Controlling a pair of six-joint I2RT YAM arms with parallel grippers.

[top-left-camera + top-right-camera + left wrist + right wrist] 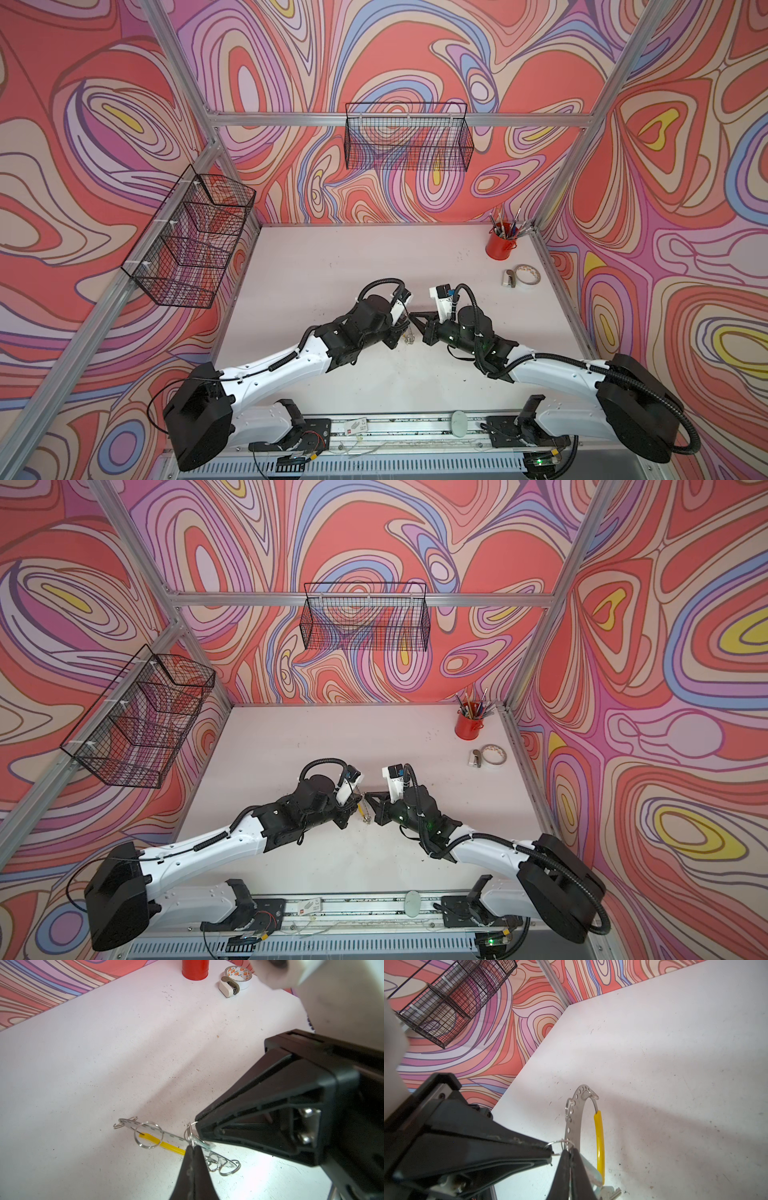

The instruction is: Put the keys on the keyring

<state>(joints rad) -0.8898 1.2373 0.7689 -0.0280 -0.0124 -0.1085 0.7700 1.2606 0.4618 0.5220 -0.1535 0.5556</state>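
Your right gripper (570, 1152) sits nearest its wrist lens, jaws pressed together on a thin wire loop of the keyring (576, 1118). Your left gripper (550, 1150) is clamped tight on one wire loop (556, 1147) at the rim beside it. You have one keyring, one yellow sleeve (599, 1140), three loops countable here, and one key (611, 1192) with its pale tag (589, 1169) below; I cannot make out a second key. All this is mid-way across the table (332, 270), white and scuffed, between swirl-patterned walls carrying two wire baskets (191, 241). One red cup (500, 247) and one tape roll (528, 274) stand far right. In both top views your arms hide nearly all of the ring.
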